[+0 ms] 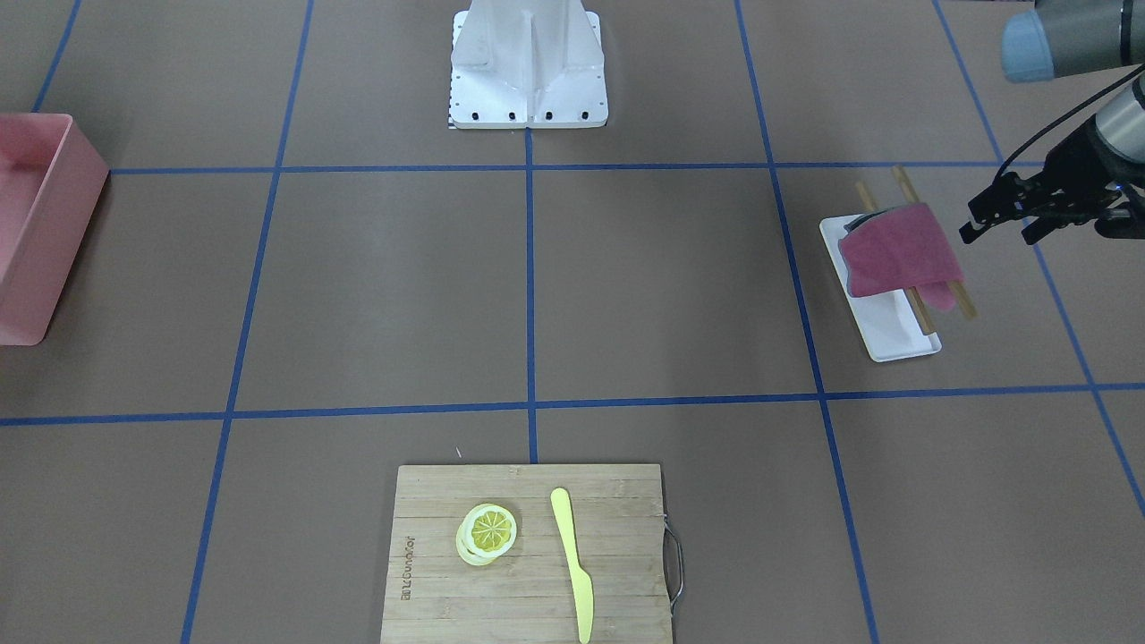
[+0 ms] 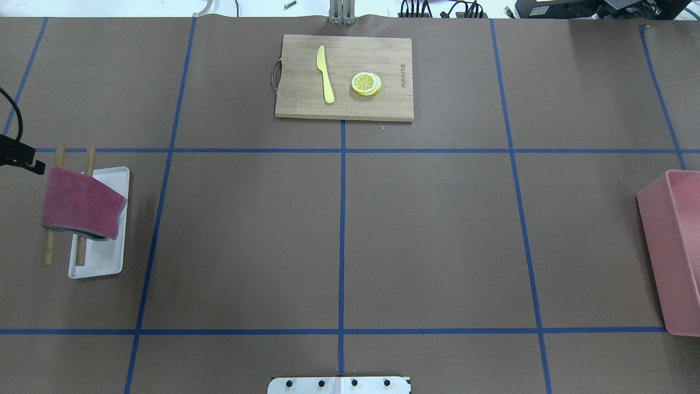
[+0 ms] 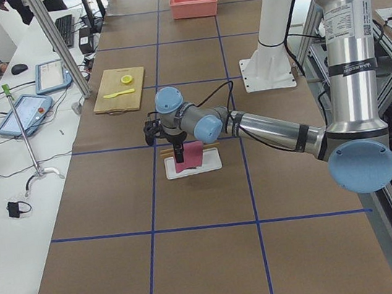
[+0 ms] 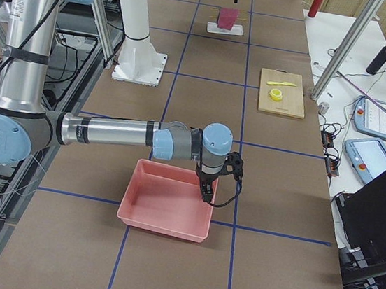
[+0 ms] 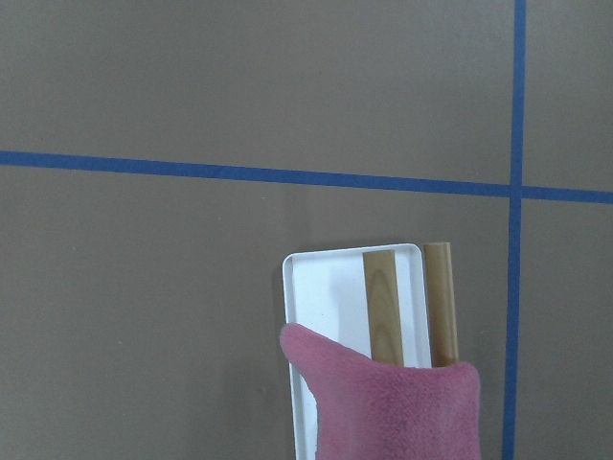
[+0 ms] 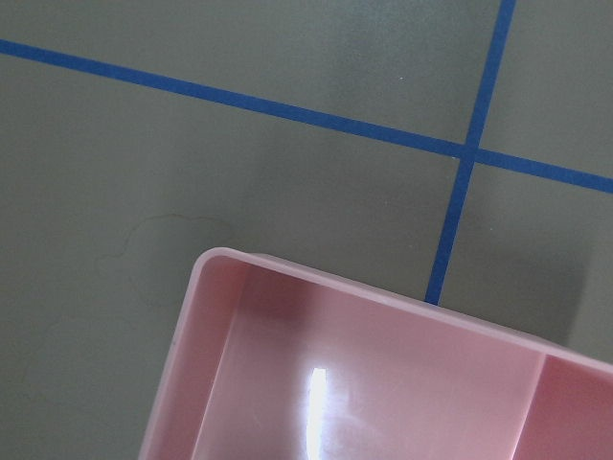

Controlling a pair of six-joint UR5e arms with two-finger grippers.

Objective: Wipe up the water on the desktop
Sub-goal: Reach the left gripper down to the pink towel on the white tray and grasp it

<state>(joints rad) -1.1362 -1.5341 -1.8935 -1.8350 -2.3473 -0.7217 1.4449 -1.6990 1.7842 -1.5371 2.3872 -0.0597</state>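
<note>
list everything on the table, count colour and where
desktop: 1, brown with blue tape grid, under everything
tray: 1, white, robot's left side
wooden rails: 2, tan, at tray
cloth: 1, pink, draped over rails
cutting board: 1, pale bamboo, far centre
knife: 1, yellow, on board
lemon slices: small stack, yellow, on board
bin: 1, pink, robot's right side
left gripper: 1, black, open, beside cloth
right gripper: 1, black, above bin, open

The desktop (image 1: 385, 286) is plain brown with thin blue tape lines (image 1: 530, 268) making big boxes. The cloth (image 1: 899, 249) is dark pink and the tray (image 1: 894, 331) is white. At the left edge, the bin (image 1: 36, 224) is light pink. The cutting board (image 1: 617, 555) is pale, stripy wood. The knife (image 1: 567, 537) and the lemon slices (image 1: 489, 529) are yellow.
</note>
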